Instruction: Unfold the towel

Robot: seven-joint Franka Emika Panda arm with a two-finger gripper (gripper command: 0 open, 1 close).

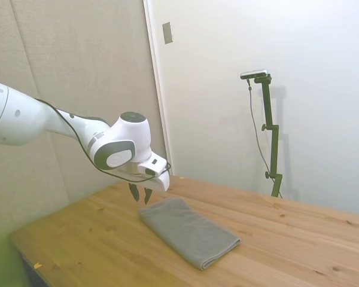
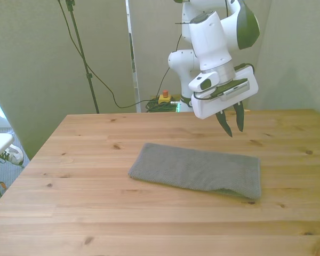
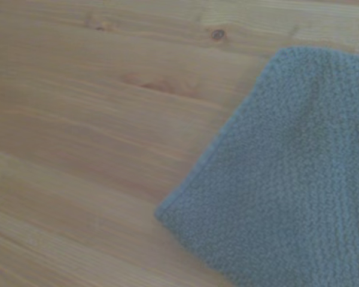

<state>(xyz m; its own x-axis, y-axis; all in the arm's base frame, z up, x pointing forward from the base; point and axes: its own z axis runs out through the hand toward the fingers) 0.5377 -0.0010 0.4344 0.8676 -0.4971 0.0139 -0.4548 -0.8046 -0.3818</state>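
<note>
Towel: 1 grey towel (image 2: 197, 172) – folded flat, lying mid-bench (image 2: 96, 213).
Hand: 1 hand (image 2: 231, 121), above the towel's end at the front view's right, not touching – fingers slightly apart, holding nothing.
Around: bare wood; nothing blocks the towel.

A pale wooden table (image 2: 96, 213) with knotty planks fills the room's middle. Beyond it stand plain off-white walls (image 1: 227, 72), one carrying a small grey wall plate (image 1: 167, 32) beside a white vertical trim strip (image 1: 154, 84). Black cables (image 2: 104, 85) trail down behind the table's far edge, where a yellow box with a red button (image 2: 164, 97) sits.
</note>
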